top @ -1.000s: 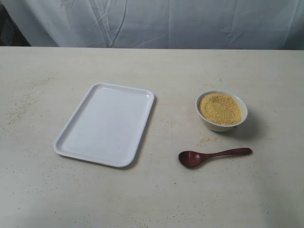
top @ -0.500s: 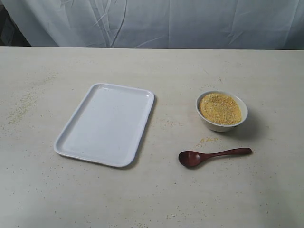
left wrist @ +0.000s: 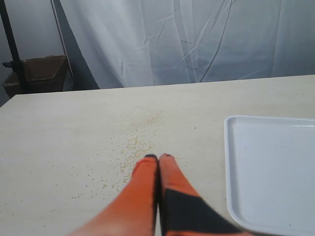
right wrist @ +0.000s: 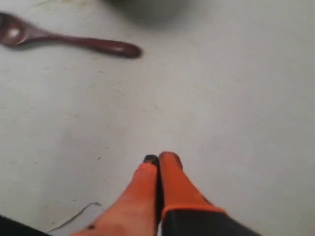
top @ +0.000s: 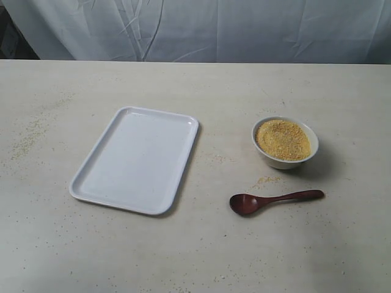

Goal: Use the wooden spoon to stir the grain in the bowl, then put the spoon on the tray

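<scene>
the wooden spoon (top: 275,201) lies just where it did a second ago, toward the counter's (top: 201,256) near right edge. nothing has shifted: tray (top: 135,160) left of centre, bowl (top: 284,160) of grain (top: 283,139) right, behind the spoon. the left pincer (left wrist: 158,157) and right pincer (right wrist: 160,158) are both pressed together, empty. by my reading, pickup hasn't begun.

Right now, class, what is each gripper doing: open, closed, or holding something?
Left gripper: closed, holding nothing.
Right gripper: closed, holding nothing; spoon lies apart from it.
</scene>
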{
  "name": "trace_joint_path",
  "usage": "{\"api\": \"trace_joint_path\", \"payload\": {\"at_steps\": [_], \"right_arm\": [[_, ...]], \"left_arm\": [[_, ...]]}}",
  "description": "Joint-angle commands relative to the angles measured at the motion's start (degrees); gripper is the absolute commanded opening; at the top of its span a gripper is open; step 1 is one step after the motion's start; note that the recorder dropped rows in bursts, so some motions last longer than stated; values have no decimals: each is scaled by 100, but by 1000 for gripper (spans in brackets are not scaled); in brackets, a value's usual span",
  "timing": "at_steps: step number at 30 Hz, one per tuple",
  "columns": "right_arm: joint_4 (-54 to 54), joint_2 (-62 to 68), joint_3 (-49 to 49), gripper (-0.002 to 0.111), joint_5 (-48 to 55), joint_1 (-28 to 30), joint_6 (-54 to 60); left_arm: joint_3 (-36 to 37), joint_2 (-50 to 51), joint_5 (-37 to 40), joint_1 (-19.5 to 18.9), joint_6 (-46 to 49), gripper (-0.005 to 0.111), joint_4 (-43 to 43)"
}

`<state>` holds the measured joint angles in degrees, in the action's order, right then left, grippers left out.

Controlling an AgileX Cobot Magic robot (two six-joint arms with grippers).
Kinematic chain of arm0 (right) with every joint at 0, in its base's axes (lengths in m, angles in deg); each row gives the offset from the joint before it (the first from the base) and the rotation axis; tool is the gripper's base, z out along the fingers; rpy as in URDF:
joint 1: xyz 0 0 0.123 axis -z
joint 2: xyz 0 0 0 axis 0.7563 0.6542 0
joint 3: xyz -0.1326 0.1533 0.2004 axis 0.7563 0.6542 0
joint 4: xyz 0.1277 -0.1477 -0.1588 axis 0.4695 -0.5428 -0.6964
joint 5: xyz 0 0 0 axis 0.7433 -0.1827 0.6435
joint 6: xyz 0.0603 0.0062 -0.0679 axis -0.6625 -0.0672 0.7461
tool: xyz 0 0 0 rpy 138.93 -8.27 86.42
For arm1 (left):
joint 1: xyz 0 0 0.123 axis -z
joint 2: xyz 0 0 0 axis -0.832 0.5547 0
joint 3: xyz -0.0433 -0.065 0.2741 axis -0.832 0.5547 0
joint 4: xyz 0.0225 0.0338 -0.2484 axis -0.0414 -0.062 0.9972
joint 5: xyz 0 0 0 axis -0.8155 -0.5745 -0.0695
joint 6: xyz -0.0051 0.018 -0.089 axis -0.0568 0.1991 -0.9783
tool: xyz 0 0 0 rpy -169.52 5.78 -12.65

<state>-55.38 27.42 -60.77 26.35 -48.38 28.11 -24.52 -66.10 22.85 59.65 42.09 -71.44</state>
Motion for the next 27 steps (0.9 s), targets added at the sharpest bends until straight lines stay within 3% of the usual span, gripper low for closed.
{"api": "trace_joint_path", "payload": {"at_steps": [1, 4, 7, 13, 18, 20, 27], "right_arm": [[1647, 1308, -39, -1, -364, -99, 3168], [1832, 1995, -39, -1, -638, -391, 4722], [1495, 2456, -39, -1, -1101, -695, 5344], [985, 3036, -39, 0, -2059, -1115, 5461], [795, 3328, -39, 30, -2255, -1218, 5482], [795, 3435, -39, 37, -2307, -1218, 5482], [740, 3690, -39, 36, -2936, -1218, 5499]], "left_arm": [[10, -21, -69, 22, -22, 0, -14], [10, -21, -69, 22, -22, 0, -14], [10, -21, -69, 22, -22, 0, -14], [10, -21, -69, 22, -22, 0, -14], [10, -21, -69, 22, -22, 0, -14], [10, -21, -69, 22, -22, 0, -14], [10, -21, -69, 22, -22, 0, -14]]}}
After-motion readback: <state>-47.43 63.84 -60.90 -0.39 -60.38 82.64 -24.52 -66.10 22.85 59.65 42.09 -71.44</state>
